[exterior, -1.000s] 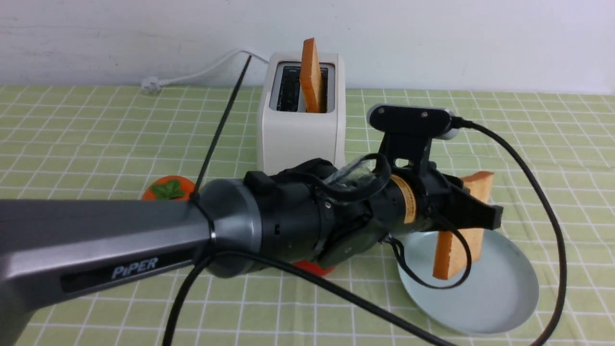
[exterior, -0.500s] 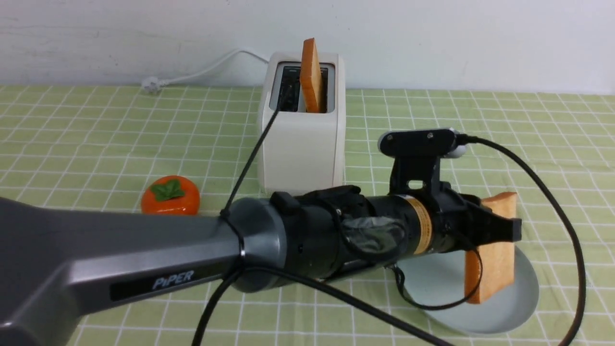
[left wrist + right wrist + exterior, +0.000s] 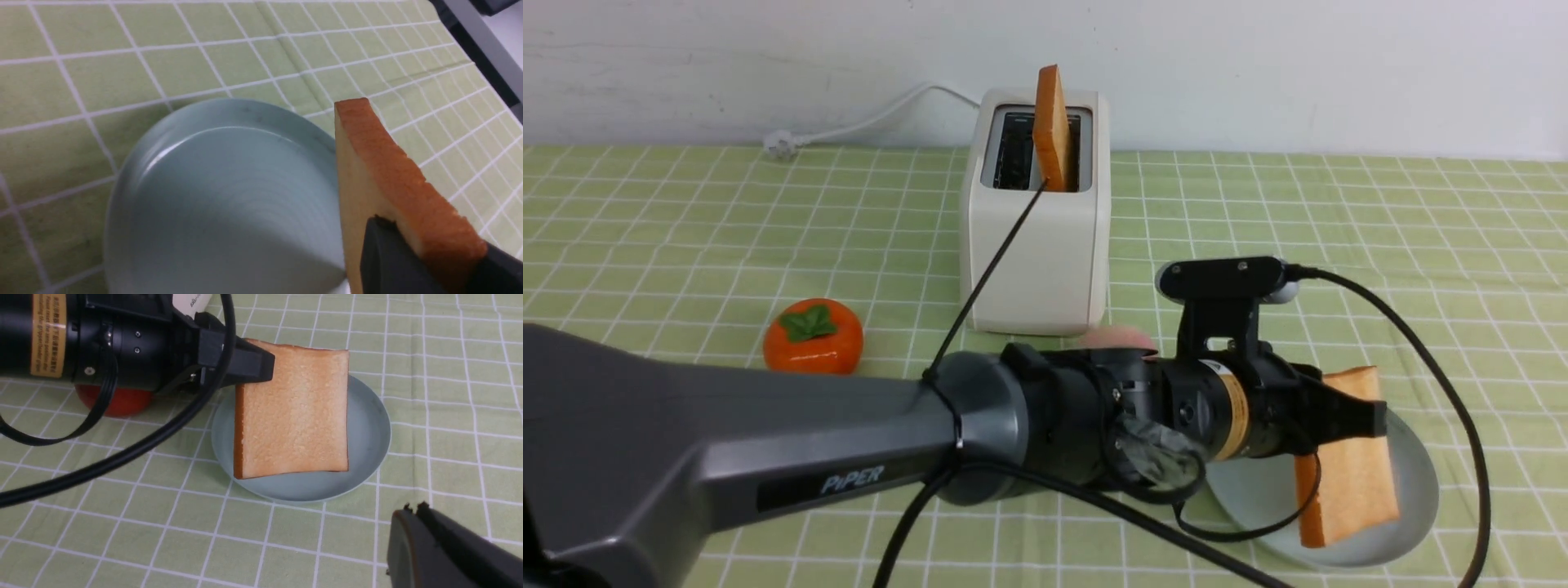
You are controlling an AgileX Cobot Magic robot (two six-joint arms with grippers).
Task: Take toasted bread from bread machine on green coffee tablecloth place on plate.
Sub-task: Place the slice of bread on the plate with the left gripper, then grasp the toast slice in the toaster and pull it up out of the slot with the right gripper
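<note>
Front view: the left gripper (image 3: 1368,418) clamps a slice of toasted bread (image 3: 1352,482) by its upper edge, hanging it tilted over the plate (image 3: 1421,498), at four o'clock from the bread machine (image 3: 1037,245) on the green coffee tablecloth (image 3: 686,212), a second slice (image 3: 1052,122) standing in its slot. Left wrist view: the slice rides on edge over the plate, and whether letting go now would land it there or tip it off onto the tablecloth is impossible to tell. Right wrist view: the bread hangs over the plate's middle, while the right gripper (image 3: 414,510) sits well apart, closed.
</note>
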